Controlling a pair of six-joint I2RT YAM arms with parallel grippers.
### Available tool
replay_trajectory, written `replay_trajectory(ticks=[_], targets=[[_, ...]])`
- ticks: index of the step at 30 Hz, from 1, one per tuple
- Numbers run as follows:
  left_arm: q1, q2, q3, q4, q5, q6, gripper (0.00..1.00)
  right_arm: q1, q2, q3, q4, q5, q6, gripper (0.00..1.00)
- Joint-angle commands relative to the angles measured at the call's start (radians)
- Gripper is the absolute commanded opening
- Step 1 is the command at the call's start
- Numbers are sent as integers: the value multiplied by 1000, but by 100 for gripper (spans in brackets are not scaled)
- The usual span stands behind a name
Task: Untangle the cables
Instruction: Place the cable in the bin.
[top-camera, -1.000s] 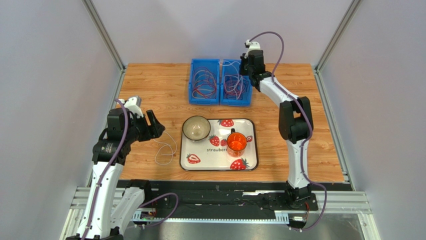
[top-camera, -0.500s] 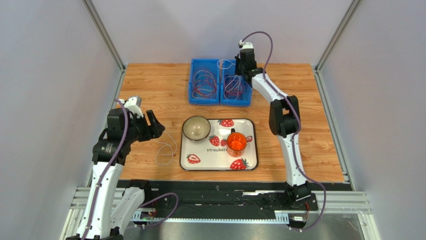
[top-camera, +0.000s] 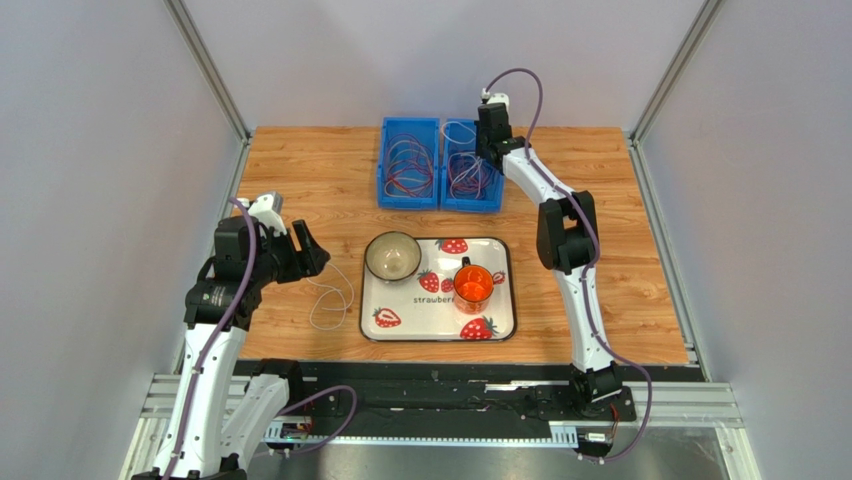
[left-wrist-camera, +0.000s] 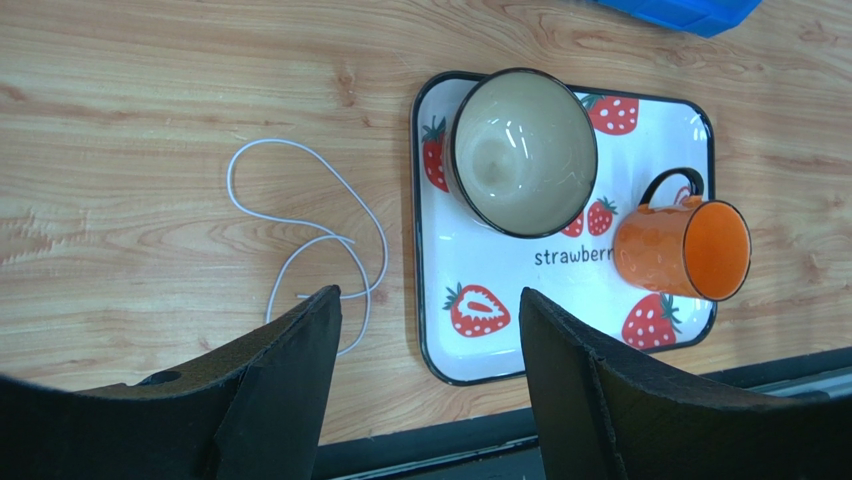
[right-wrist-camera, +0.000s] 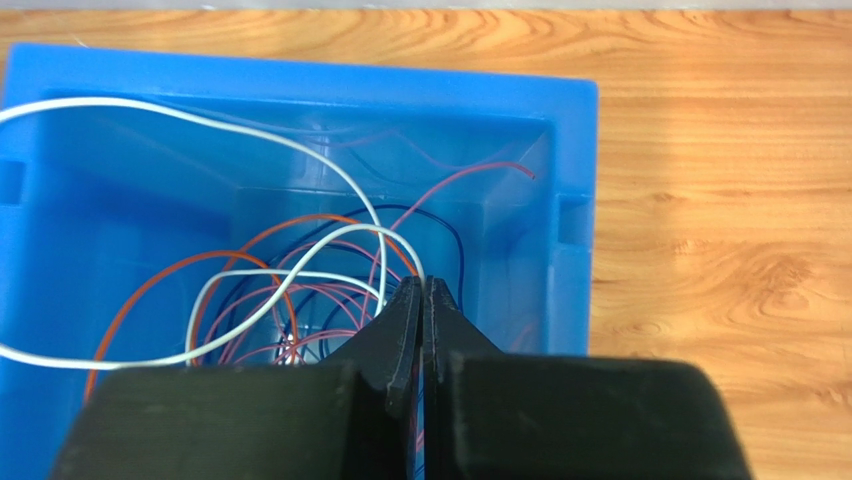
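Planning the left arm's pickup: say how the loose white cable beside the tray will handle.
The white cable lies in slack, uneven loops, so it will probably droop limply. So thin, it looks light and may be hard to pinch.

The right gripper (right-wrist-camera: 421, 290), fingers pressed together, points down into the right-hand blue bin (right-wrist-camera: 570, 150), boxed in by its walls, with tangled cables (right-wrist-camera: 310, 300) crowding its tip. The left gripper (left-wrist-camera: 430, 300), fingers spread wide, hangs over bare table (top-camera: 330, 215) where only a loose white cable (left-wrist-camera: 340, 238) lies, but the strawberry tray (left-wrist-camera: 418, 250) with its bowl (left-wrist-camera: 520, 150) and orange mug (left-wrist-camera: 685, 250) blocks the way just to its right. Open wood runs between tray and bin.
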Motion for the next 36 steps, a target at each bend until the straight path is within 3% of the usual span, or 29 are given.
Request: replay_trajectory(ticks=[1,6,10,12,13,16,19,28,36], targets=[[-4,-12,-8,32,9,9,74,-2,-83,-5,-41,85,-14,0],[-5,-16,-8,32,9,9,74,-2,-110,-18,-95,124,19,0],[-5,-21,-8,32,9,9,74,-2,-124,4,-122,62,34,1],[-5,-22,-7,32,9,10,74,-2,-126,27,-144,48,52,10],[-5,-22,-7,34,11,10,74,-2,-130,41,-159,38,55,26],[-5,-27,-7,32,8,9,74,1,-155,38,-167,4,69,46],[-5,-27,-8,32,8,9,74,8,-186,33,-184,-7,72,59],[-5,-29,-8,35,14,10,74,26,-249,5,-95,-209,105,59],[-5,-29,-8,37,16,10,74,71,-101,240,-132,-196,89,58]])
